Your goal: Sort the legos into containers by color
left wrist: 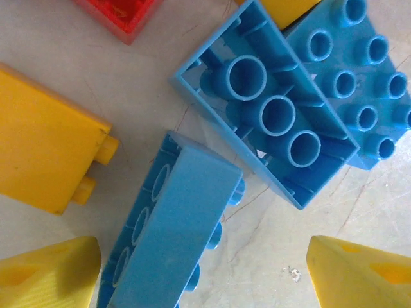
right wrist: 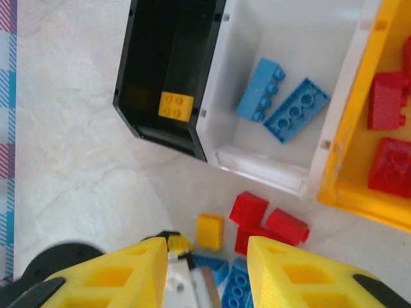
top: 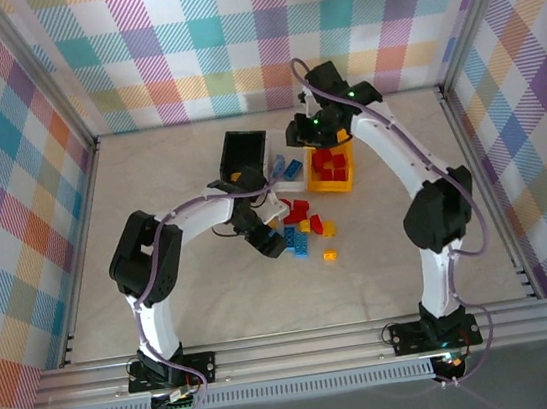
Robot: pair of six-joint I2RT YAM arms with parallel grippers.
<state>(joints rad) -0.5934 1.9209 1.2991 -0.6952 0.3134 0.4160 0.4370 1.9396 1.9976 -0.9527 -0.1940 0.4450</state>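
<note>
Poising over a blue lego point(left wrist: 176, 224) for pickup, the left claw point(left wrist: 205, 274) was held wide open; the right claw point(right wrist: 207, 260) was parted, empty.

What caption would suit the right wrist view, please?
Black bin holds a yellow brick, white bin blue bricks, yellow bin red bricks.

A lab-style robot test cell: aluminium frame rails point(top: 302, 347) and plaid cloth walls point(top: 232, 38) box in a pale tabletop point(top: 246, 304).

Red legos point(right wrist: 388, 102) in yellow bin point(right wrist: 350, 122), blue legos point(right wrist: 260, 90) in white bin point(right wrist: 289, 38)
</note>
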